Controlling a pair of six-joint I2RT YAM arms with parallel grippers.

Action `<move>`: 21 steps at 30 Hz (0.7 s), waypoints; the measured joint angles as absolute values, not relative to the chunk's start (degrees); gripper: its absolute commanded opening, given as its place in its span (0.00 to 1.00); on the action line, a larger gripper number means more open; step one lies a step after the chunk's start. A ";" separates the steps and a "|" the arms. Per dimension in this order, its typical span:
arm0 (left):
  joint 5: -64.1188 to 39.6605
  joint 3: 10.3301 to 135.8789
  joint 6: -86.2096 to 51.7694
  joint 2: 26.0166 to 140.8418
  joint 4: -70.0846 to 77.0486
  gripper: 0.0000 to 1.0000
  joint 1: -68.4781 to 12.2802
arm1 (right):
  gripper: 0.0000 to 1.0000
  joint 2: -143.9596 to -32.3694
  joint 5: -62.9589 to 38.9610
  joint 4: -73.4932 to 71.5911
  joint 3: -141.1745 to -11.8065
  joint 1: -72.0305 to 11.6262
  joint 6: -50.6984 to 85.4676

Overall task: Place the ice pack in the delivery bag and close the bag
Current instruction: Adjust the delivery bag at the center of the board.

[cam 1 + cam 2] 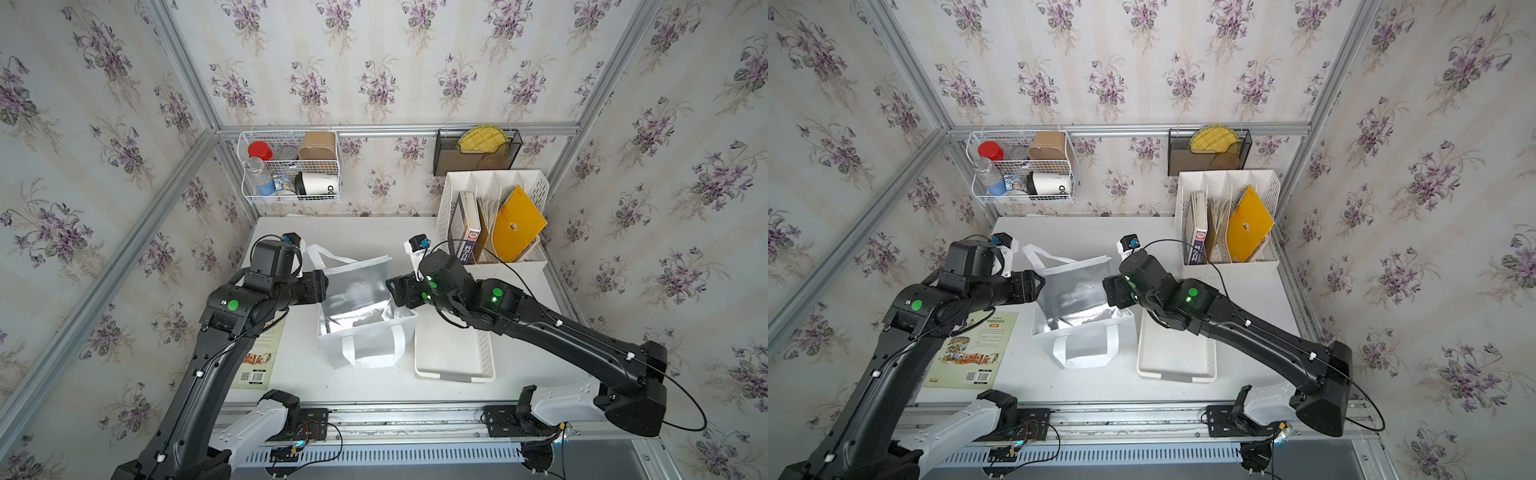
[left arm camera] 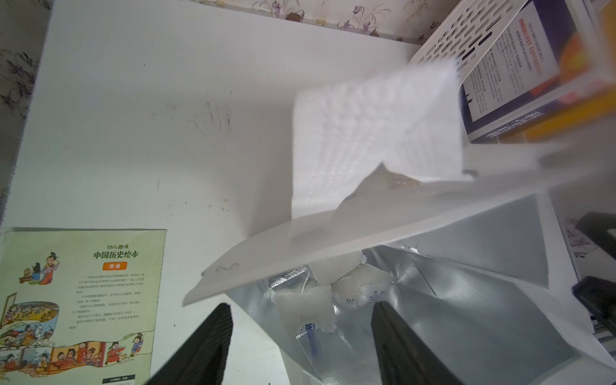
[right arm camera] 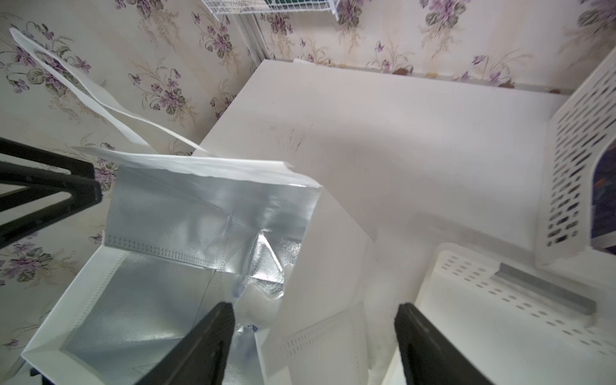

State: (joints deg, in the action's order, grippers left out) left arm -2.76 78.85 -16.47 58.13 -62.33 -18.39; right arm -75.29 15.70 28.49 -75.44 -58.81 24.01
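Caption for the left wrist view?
Open left tool at foil-lined white tote bag, soft whitish ice packs inside.

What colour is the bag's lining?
Shiny silver foil; the bag is white outside. It shows best in the right wrist view.

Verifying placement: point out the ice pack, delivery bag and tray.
ice pack (image 2: 301, 308): left wrist view, pouch body.
delivery bag (image 1: 353, 276): in a top view, foil back wall.
tray (image 1: 449, 353): in a top view, bare floor.

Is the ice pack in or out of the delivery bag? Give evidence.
In: the ice pack lies against the silver lining of the delivery bag, below its rim.
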 measured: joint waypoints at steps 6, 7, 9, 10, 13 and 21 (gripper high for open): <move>-1.52 80.58 -12.23 58.17 -62.08 0.70 -18.37 | 0.92 -65.04 20.29 21.74 -66.81 -58.81 15.70; -1.26 80.07 -11.49 58.08 -61.54 0.70 -18.37 | 0.93 -63.81 20.69 20.93 -66.00 -58.81 14.35; -1.06 78.22 -10.37 57.14 -60.38 0.70 -18.37 | 0.93 -62.41 21.45 19.05 -65.47 -58.78 11.92; -1.04 76.93 -9.89 56.38 -59.79 0.70 -18.37 | 0.92 -62.19 21.43 17.87 -65.47 -58.67 10.92; -1.19 73.03 -9.04 53.60 -56.93 0.70 -18.37 | 0.93 -62.96 19.22 15.05 -65.73 -57.34 7.68; -2.11 62.85 -8.78 45.25 -47.48 0.70 -18.37 | 0.62 -70.57 -1.78 10.39 -66.19 -44.29 6.79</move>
